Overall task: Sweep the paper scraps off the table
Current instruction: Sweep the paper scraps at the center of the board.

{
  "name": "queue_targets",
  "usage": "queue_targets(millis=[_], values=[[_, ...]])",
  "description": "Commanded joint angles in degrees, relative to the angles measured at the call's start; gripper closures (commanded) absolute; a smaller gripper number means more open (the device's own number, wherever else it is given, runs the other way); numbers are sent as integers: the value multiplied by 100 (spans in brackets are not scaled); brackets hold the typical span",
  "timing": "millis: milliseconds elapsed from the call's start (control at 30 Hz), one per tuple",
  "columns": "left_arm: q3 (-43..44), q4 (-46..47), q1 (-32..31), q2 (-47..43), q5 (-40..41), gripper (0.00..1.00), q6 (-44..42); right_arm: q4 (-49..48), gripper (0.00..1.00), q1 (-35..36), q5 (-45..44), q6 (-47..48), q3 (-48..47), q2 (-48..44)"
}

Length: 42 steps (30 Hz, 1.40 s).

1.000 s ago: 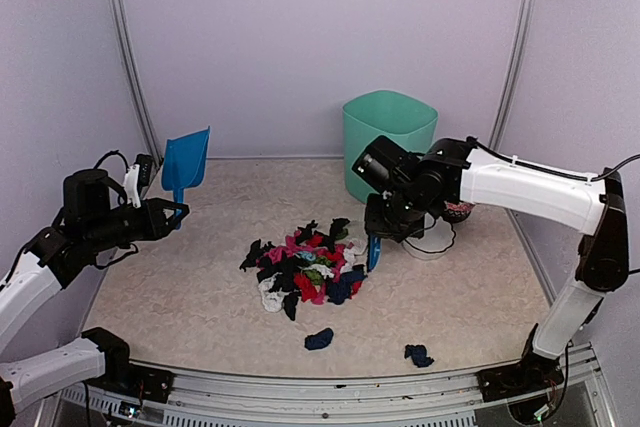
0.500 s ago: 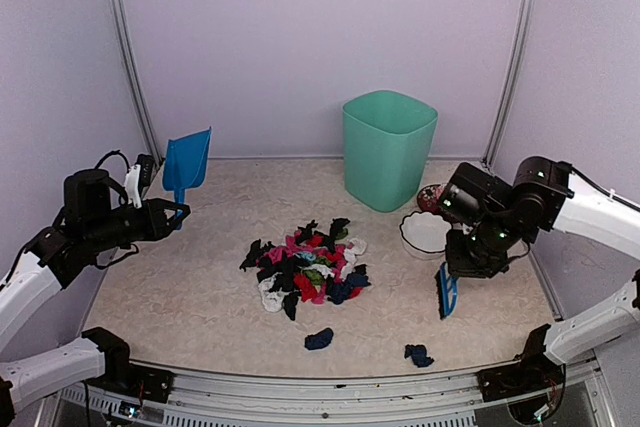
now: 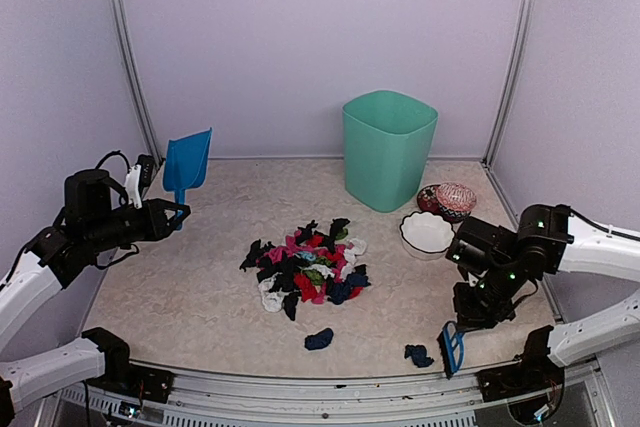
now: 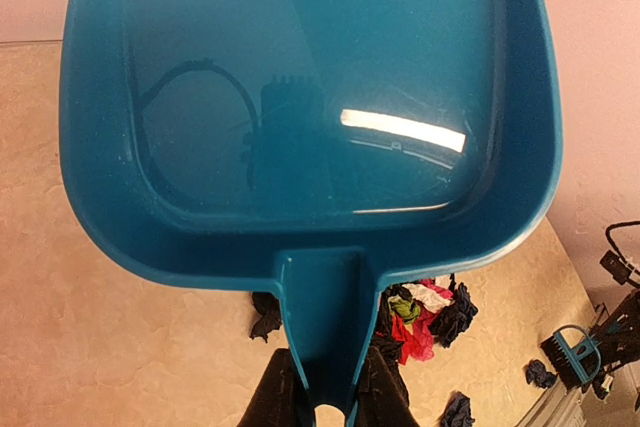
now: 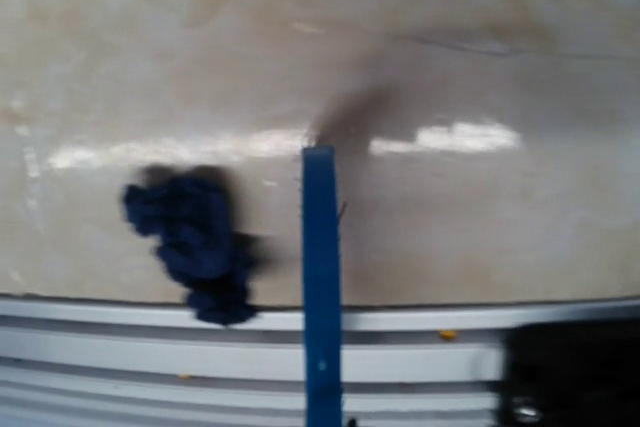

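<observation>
Nudging that edge scrap (image 3: 419,355) toward the pile (image 3: 305,272), keep the right jaws' clamped brush (image 3: 452,347) low; left jaws clutch the dustpan (image 3: 186,162).

Your left arm (image 3: 40,262) is at 9 o'clock, with the forearm raised about level and reaching toward 3 o'clock. The left gripper (image 3: 176,212) has its jaws closed on the handle of the blue dustpan (image 3: 186,167). Your right arm (image 3: 600,249) is folded low at 4 o'clock, with the wrist bent down. The right gripper (image 3: 462,325) points down toward 7 o'clock, its jaws closed on the blue brush (image 3: 452,349).
</observation>
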<state>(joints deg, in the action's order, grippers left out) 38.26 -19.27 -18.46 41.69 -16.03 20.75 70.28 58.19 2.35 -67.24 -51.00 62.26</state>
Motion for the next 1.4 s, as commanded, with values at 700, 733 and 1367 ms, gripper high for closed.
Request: queue_targets(millis=[700, 733, 1367], values=[[-47, 126, -35, -100, 127, 100, 8, -3974, 100, 562, -1579, -848, -1730, 3024], [-47, 125, -35, -108, 137, 100, 8, -3929, 100, 555, -1658, -718, -1916, 3125], [-47, 120, -132, 50, 301, 100, 8, -3260, 100, 310, -18, 3497, -2106, 2122]])
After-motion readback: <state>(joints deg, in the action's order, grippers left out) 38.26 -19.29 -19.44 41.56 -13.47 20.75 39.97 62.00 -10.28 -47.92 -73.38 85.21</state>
